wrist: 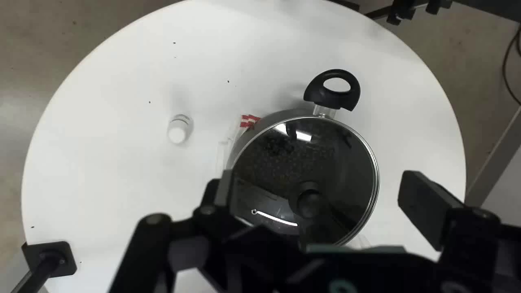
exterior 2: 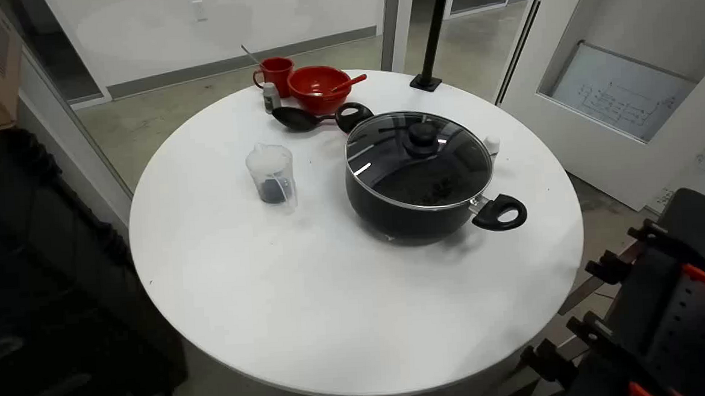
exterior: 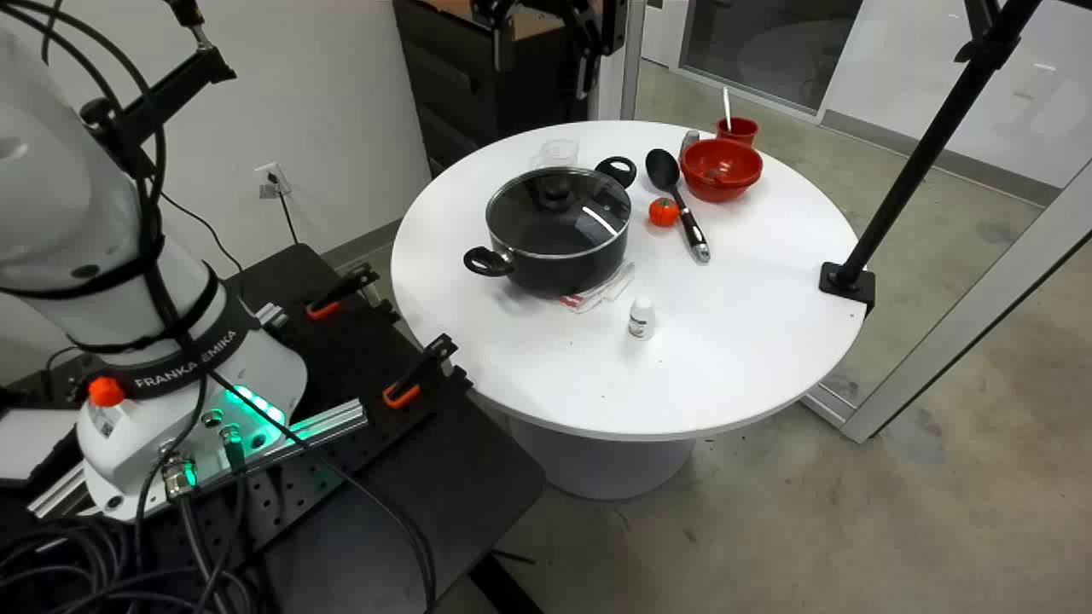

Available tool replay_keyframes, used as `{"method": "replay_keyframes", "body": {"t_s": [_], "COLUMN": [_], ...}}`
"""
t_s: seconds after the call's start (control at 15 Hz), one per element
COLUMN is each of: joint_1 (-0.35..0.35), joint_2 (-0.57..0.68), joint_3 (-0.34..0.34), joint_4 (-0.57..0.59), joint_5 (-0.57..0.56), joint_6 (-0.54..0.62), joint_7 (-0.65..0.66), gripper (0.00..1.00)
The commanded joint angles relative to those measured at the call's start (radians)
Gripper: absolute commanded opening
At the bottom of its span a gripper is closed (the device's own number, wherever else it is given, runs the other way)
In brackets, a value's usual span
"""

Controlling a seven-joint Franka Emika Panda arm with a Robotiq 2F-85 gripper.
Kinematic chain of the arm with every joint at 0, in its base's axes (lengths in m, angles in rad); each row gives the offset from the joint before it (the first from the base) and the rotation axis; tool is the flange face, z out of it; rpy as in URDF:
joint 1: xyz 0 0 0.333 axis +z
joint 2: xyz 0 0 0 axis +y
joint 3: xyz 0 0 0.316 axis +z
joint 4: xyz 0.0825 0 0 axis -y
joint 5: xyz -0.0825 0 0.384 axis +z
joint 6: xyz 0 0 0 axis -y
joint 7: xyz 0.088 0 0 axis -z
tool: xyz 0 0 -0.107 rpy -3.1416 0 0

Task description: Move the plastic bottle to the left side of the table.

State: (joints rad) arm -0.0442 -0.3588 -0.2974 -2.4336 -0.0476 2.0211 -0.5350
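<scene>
The plastic bottle (exterior: 641, 318), tiny and white with a white cap, stands upright on the round white table (exterior: 725, 367). In an exterior view it shows only partly behind the pot (exterior 2: 491, 145). In the wrist view the bottle (wrist: 178, 128) is to the left of the pot, apart from it. My gripper (wrist: 319, 195) is open, with its fingers spread wide and nothing between them. It is high above the black pot in the wrist view. The gripper (exterior: 546, 72) also shows at the top edge of an exterior view, well above the table and away from the bottle.
A black pot (exterior: 559, 230) with a glass lid stands beside a clear packet (exterior: 597, 294). A tomato (exterior: 664, 212), black spoon (exterior: 695, 234), red bowl (exterior: 721, 170), red mug (exterior 2: 276, 72), small grey bottle (exterior 2: 270, 98) and clear measuring cup (exterior 2: 270, 172) are around it. A black pole (exterior: 904, 170) is clamped at the edge.
</scene>
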Motion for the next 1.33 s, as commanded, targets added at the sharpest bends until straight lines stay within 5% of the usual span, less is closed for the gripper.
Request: {"method": "replay_keyframes", "body": {"t_s": [0.0,1.13,1.27], "joint_1": [-0.02,-0.02,-0.031], "joint_2": [0.002,0.002,-0.002], "joint_3": [0.019,0.019,0.021], "joint_4": [0.001,0.001,-0.034], "joint_5": [0.007,0.007,-0.042], "joint_6": [-0.001,-0.001,0.159], "joint_7": [-0.006,-0.006,-0.033], "gripper": [1.0,1.0,1.0]}}
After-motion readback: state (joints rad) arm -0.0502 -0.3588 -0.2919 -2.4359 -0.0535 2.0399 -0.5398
